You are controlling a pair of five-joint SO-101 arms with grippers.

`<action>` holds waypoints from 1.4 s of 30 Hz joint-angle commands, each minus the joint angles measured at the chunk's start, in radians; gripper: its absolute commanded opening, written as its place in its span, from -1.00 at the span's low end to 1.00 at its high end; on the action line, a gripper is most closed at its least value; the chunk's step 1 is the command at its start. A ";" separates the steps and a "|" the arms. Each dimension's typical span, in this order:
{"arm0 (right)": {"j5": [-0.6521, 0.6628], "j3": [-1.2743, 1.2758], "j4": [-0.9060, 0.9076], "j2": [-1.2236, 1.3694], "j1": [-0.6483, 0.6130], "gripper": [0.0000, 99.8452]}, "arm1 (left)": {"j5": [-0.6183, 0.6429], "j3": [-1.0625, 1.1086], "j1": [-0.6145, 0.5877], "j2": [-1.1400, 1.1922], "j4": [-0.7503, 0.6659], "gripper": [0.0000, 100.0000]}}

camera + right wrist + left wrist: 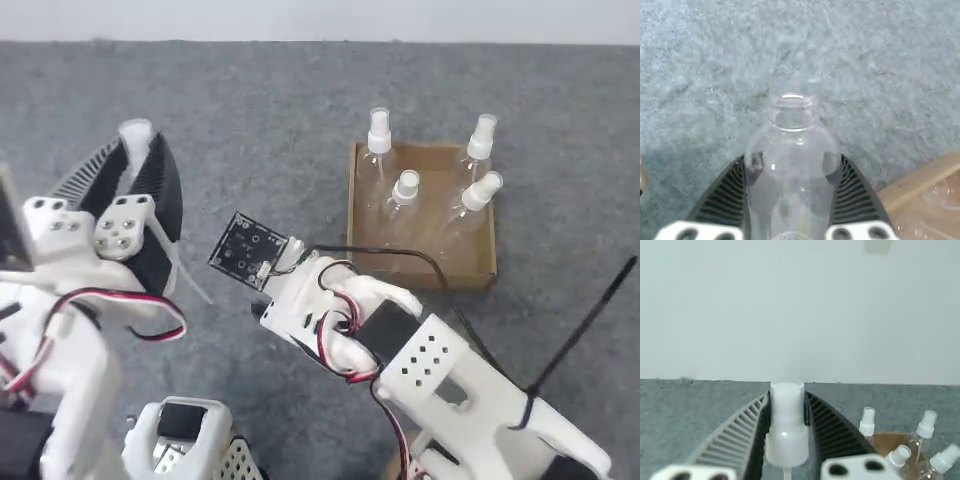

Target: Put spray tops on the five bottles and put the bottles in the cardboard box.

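Observation:
My left gripper (786,401) is shut on a white spray top (786,432), held above the grey carpet. From above, that spray top (136,134) sits between the black fingers at the left, and its thin dip tube (178,265) trails toward the middle. My right gripper (792,162) is shut on a clear bottle (790,145) whose neck is uncapped and points away from the wrist. The cardboard box (470,268) at the right holds several clear bottles with spray tops (405,186). The right arm's wrist (340,310) lies just left of the box's near corner.
Grey carpet (250,120) covers the table, with a white wall (800,305) behind. A box edge (920,182) shows beside the held bottle. A thin black cable (585,320) crosses at the right edge. Carpet between the two arms is bare.

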 commanded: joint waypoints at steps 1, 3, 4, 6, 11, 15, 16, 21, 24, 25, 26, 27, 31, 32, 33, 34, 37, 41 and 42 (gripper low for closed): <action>-0.005 -0.005 -0.027 -0.062 -0.012 -0.99 | 0.009 -0.033 0.002 0.000 -0.046 -0.98; -0.006 0.015 -0.038 -0.084 -0.012 -0.99 | 0.008 -0.031 0.002 0.003 -0.049 -0.98; -0.012 0.021 -0.047 -0.091 -0.012 -0.99 | 0.008 -0.030 0.002 0.003 -0.051 -0.98; -0.015 0.058 -0.090 -0.117 -0.012 -0.99 | 0.008 -0.027 0.002 0.003 -0.061 -0.98; -0.129 0.199 -0.298 -0.237 -0.012 -0.99 | 0.014 0.064 0.002 -0.003 -0.153 -0.98; -0.150 0.261 -0.326 -0.302 -0.038 -0.99 | 0.015 0.108 0.002 -0.005 -0.218 -0.98; -0.150 0.265 -0.325 -0.305 -0.048 -0.99 | 0.015 0.108 0.003 -0.005 -0.224 -0.98; -0.153 0.272 -0.325 -0.305 -0.082 -0.99 | 0.052 0.110 0.003 0.005 -0.258 -0.98; -0.155 0.272 -0.328 -0.305 -0.076 -0.99 | 0.055 0.136 0.011 -0.005 -0.253 -0.98; -0.155 0.272 -0.329 -0.305 -0.074 -0.99 | 0.057 0.140 0.011 -0.006 -0.241 -0.98; -0.155 0.272 -0.331 -0.305 -0.074 -0.99 | 0.057 0.142 0.011 -0.006 -0.229 -0.98; -0.155 0.272 -0.331 -0.305 -0.074 -0.99 | 0.057 0.147 0.011 -0.005 -0.216 -0.98; -0.157 0.272 -0.332 -0.305 -0.074 -0.99 | 0.057 0.176 0.012 -0.005 -0.178 -0.98; -0.158 0.272 -0.332 -0.305 -0.074 -0.99 | 0.057 0.188 0.012 -0.005 -0.180 -0.98; -0.158 0.272 -0.332 -0.305 -0.074 -0.99 | 0.057 0.200 0.012 -0.005 -0.183 -0.98; -0.158 0.272 -0.334 -0.305 -0.074 -0.99 | 0.057 0.213 0.012 -0.005 -0.183 -0.98; -0.158 0.272 -0.334 -0.305 -0.074 -0.99 | 0.058 0.243 0.028 -0.005 -0.184 -0.98; -0.160 0.270 -0.335 -0.315 -0.074 -0.99 | 0.058 0.294 0.098 -0.005 -0.178 -0.98; -0.161 0.270 -0.337 -0.315 -0.073 -0.99 | 0.058 0.312 0.117 -0.005 -0.178 -0.98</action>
